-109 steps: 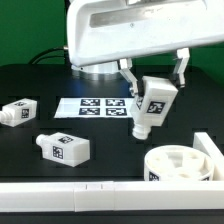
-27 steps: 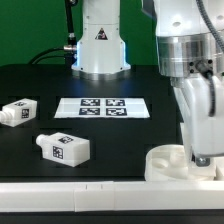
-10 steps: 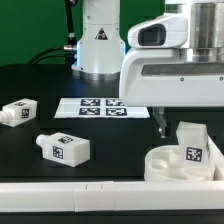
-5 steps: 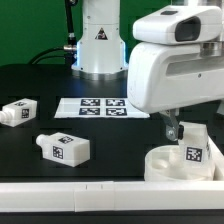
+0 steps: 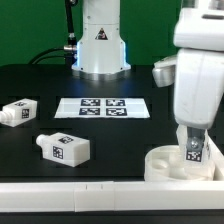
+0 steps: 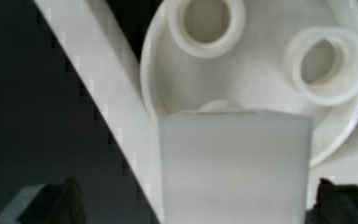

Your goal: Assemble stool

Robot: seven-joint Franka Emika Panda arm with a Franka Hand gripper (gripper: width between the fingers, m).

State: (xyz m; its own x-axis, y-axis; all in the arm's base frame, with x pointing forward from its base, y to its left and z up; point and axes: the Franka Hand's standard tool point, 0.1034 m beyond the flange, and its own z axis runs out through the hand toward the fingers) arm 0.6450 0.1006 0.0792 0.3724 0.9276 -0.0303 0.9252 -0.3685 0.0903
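Observation:
The white round seat (image 5: 166, 166) lies at the front of the exterior view's right, in the corner of the rail. A white tagged leg (image 5: 194, 152) stands upright on it. My gripper (image 5: 192, 138) hangs straight above this leg. In the wrist view the leg (image 6: 238, 165) fills the middle, over the seat (image 6: 247, 70) with its round sockets. My gripper (image 6: 202, 206) is open: the dark fingertips (image 6: 51, 205) stand on either side of the leg with a gap to it. Two more legs (image 5: 18, 112) (image 5: 62, 148) lie loose at the exterior view's left.
The marker board (image 5: 102, 106) lies flat mid-table. The long white L-shaped rail (image 5: 80, 190) runs along the front edge and up the right side, and shows in the wrist view (image 6: 105, 100) beside the seat. The robot base (image 5: 98, 40) stands at the back.
My arm has lowered the leg from the air onto the seat and let go of it, with the wrist turned. The leg now stands upright on the seat. The two loose legs have not moved.

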